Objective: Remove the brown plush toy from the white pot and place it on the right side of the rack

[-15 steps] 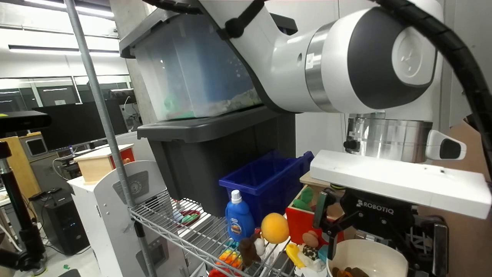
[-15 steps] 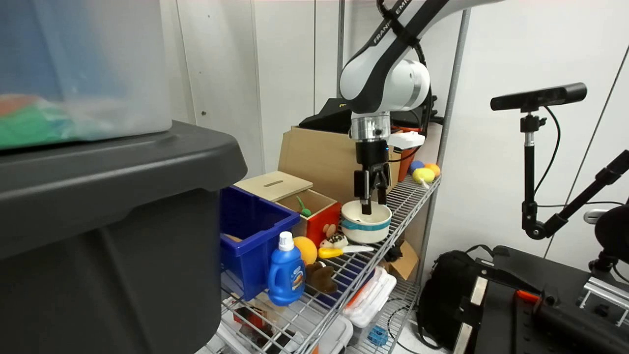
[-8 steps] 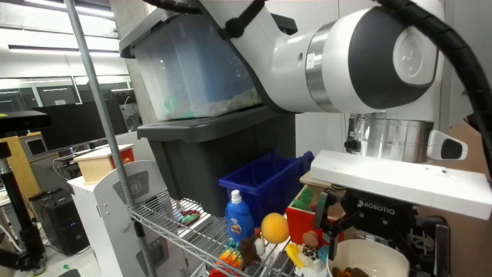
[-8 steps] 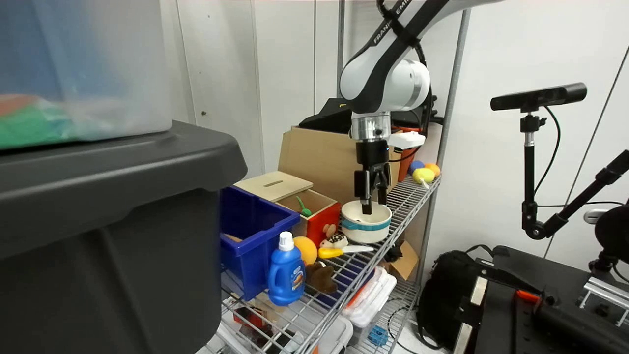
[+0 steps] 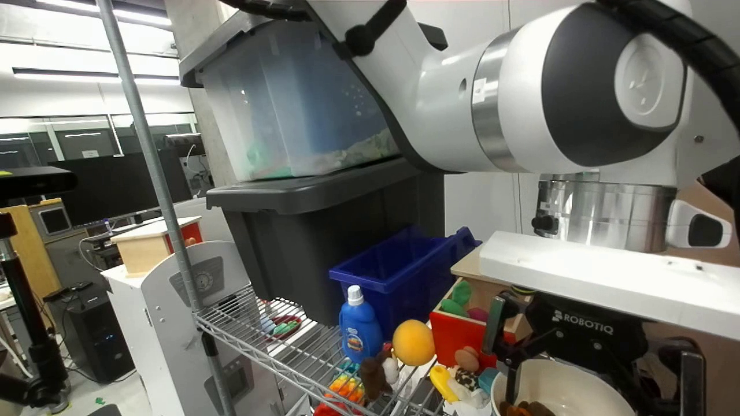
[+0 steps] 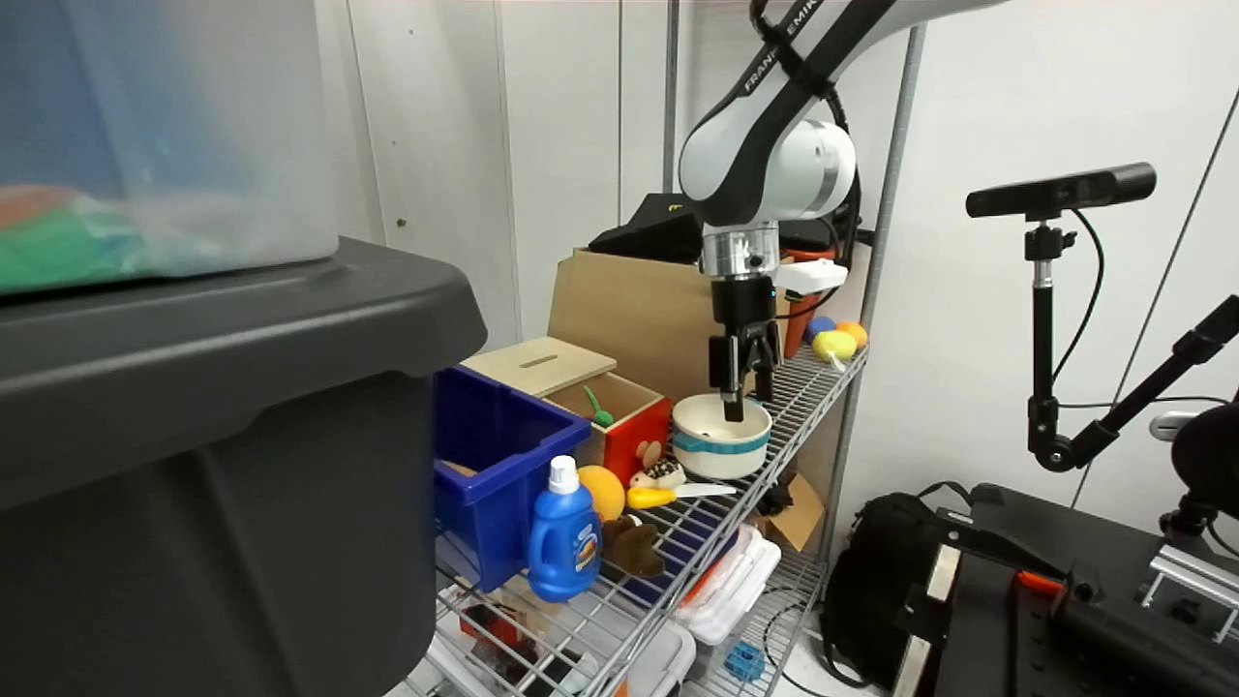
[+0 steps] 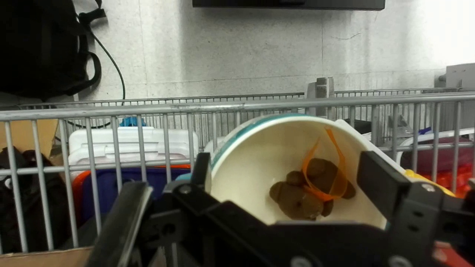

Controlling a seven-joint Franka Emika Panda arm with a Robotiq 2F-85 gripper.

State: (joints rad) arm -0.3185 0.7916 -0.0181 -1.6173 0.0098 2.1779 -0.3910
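The brown plush toy (image 7: pixel 297 202) is a small bear with an orange ribbon, lying at the bottom of the white pot (image 7: pixel 241 174). Part of the toy also shows in an exterior view (image 5: pixel 531 409). The pot has a teal band and stands on the wire rack (image 6: pixel 818 402), as an exterior view shows (image 6: pixel 721 467). My gripper (image 7: pixel 287 178) is open and empty, its fingers wide apart on either side of the pot's mouth in the wrist view. In the exterior views it points down over the pot (image 5: pixel 601 398), (image 6: pixel 749 399). The toy lies below the fingers, apart from them.
A wooden box with a red panel (image 6: pixel 636 436) stands beside the pot. A yellow-handled knife (image 6: pixel 653 498), an orange ball (image 6: pixel 602 492), another brown item (image 6: pixel 636 552), a blue bottle (image 6: pixel 563 542) and a blue bin (image 6: pixel 513 474) are nearby. A cardboard box (image 6: pixel 639 315) stands behind.
The arm and gripper have shifted a little to the right in both exterior views, mostly in the last half second. The fingers stay open. The pot and toy have not moved.
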